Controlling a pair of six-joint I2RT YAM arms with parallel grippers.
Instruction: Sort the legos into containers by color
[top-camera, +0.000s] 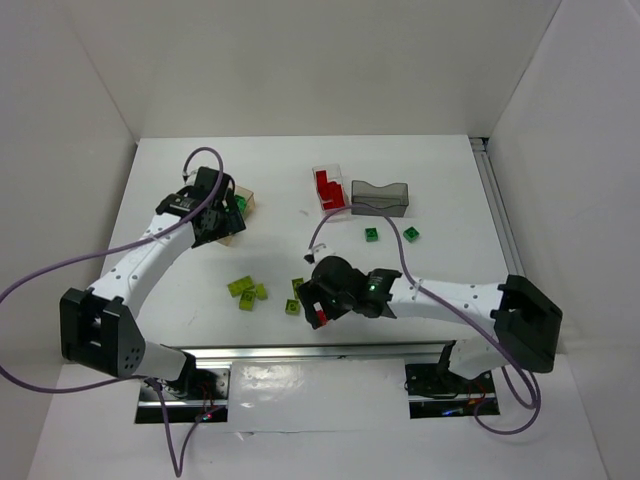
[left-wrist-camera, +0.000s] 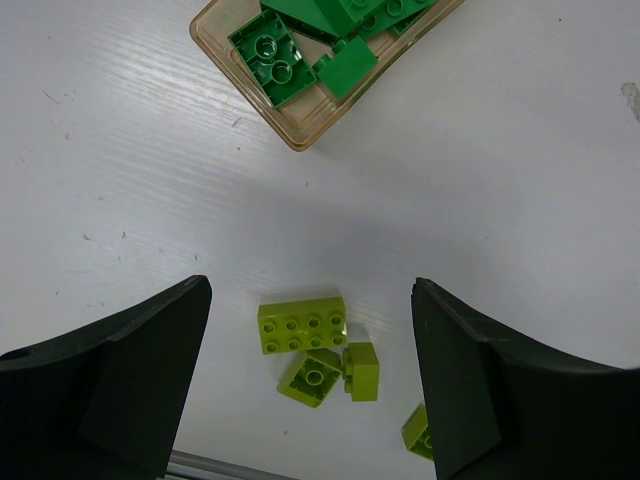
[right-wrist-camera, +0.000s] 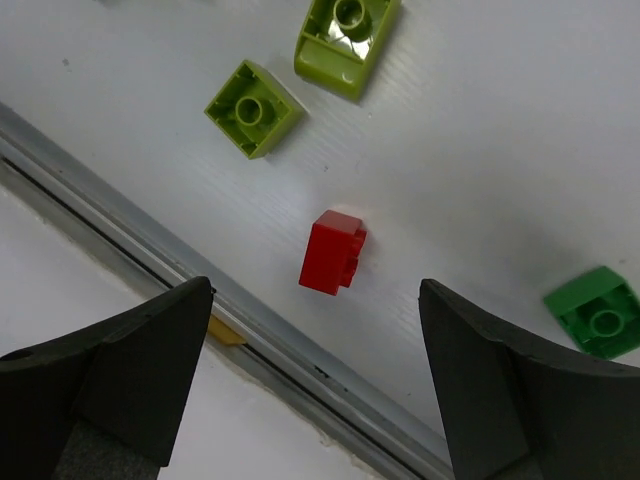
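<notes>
REMOTE STATION: My right hand (right-wrist-camera: 315, 290) hangs spread wide over a lone red lego (right-wrist-camera: 333, 252). The brick appears tipped on its side on the white counter (top-camera: 420, 160), close to the metal rail (right-wrist-camera: 110, 205) at the near edge, and neither finger touches it. Two lime legos (right-wrist-camera: 253, 108) sit just beyond it, and a dark green lego (right-wrist-camera: 600, 312) lies off to one side.

My left hand (left-wrist-camera: 311, 290) is likewise spread and holds nothing. In its wrist view the tan container (left-wrist-camera: 290, 135), heaped with dark green legos (left-wrist-camera: 280, 55), sits beyond the fingers. A cluster of lime bricks (left-wrist-camera: 300, 327) lies on the counter between them.

From the overhead camera, the left arm (top-camera: 150, 250) reaches to the tan container at the left of the counter. At the far middle, the clear container (top-camera: 330, 168), with red legos (top-camera: 326, 187) inside, stands just beside the smoky grey container (top-camera: 380, 205). I cannot tell what the grey one holds. Two loose green legos (top-camera: 372, 234) lie on the counter just in front of it.
</notes>
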